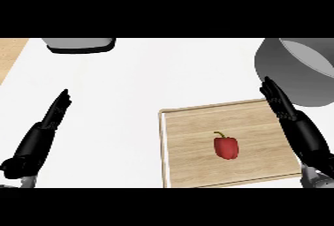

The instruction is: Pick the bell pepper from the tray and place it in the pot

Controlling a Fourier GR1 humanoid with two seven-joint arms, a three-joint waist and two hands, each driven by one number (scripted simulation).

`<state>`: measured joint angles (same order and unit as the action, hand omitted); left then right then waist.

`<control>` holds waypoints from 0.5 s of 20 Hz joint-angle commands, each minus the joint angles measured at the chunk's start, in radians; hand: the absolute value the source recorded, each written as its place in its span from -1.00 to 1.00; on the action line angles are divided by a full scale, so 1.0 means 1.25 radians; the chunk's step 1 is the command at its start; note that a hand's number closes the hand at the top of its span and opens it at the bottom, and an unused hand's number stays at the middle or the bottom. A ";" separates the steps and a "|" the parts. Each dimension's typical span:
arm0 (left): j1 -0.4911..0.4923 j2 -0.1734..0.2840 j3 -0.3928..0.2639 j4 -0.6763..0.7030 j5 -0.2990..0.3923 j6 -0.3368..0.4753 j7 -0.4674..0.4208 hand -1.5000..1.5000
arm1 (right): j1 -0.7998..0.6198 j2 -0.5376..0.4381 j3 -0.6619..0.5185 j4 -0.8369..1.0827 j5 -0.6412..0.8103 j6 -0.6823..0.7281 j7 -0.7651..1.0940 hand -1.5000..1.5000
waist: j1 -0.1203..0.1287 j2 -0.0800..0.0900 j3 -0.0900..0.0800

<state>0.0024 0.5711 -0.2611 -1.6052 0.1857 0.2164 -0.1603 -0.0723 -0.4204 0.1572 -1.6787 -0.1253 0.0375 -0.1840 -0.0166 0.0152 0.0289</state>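
Observation:
A red bell pepper (226, 147) with a small stem lies in the middle of a light wooden tray (189, 132) at the lower right. The grey pot (287, 70) stands at the upper right, just beyond the tray's far right corner. My right hand (284, 108) is open, fingers straight and pointing away, over the tray's right edge and close to the pot's near wall; the pepper is well to its left. My left hand (49, 123) is open too, held above the white counter at the left, far from the tray.
A grey and black appliance or container (79, 44) sits at the top left edge. A strip of wooden surface (9, 53) shows at the far left beside the white counter (130, 88).

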 commanded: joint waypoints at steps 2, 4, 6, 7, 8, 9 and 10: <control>-0.097 -0.026 0.051 0.012 0.039 0.007 0.097 0.00 | -0.105 -0.035 -0.051 0.058 -0.016 0.045 0.020 1.00 | 0.015 -0.010 -0.023; -0.135 -0.062 0.080 -0.005 0.065 0.062 0.152 0.00 | -0.174 -0.033 -0.052 0.113 0.016 0.042 -0.018 1.00 | 0.028 -0.007 -0.022; -0.152 -0.097 0.113 0.016 0.094 0.097 0.160 0.00 | -0.233 -0.073 -0.079 0.154 0.027 0.065 -0.030 1.00 | 0.033 -0.006 -0.023; -0.092 -0.076 0.080 0.019 0.080 0.063 0.125 0.00 | -0.202 -0.273 -0.032 0.062 0.270 0.053 -0.062 1.00 | 0.037 -0.021 -0.051; -0.119 -0.096 0.096 0.017 0.104 0.075 0.146 0.00 | -0.187 -0.234 -0.044 0.132 0.310 -0.028 -0.052 1.00 | 0.033 -0.002 -0.027; -0.155 -0.117 0.091 0.011 0.114 0.093 0.202 0.00 | -0.175 -0.104 -0.047 0.228 0.277 -0.096 -0.133 -1.00 | 0.032 -0.002 -0.021; -0.162 -0.107 0.113 0.015 0.113 0.104 0.222 0.00 | -0.188 -0.091 -0.051 0.297 0.258 -0.070 -0.208 -1.00 | 0.033 -0.004 -0.021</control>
<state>-0.1527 0.4657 -0.1542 -1.5893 0.2919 0.3092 0.0330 -0.2803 -0.5618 0.0993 -1.4767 0.0984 0.0193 -0.2939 0.0187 0.0077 -0.0011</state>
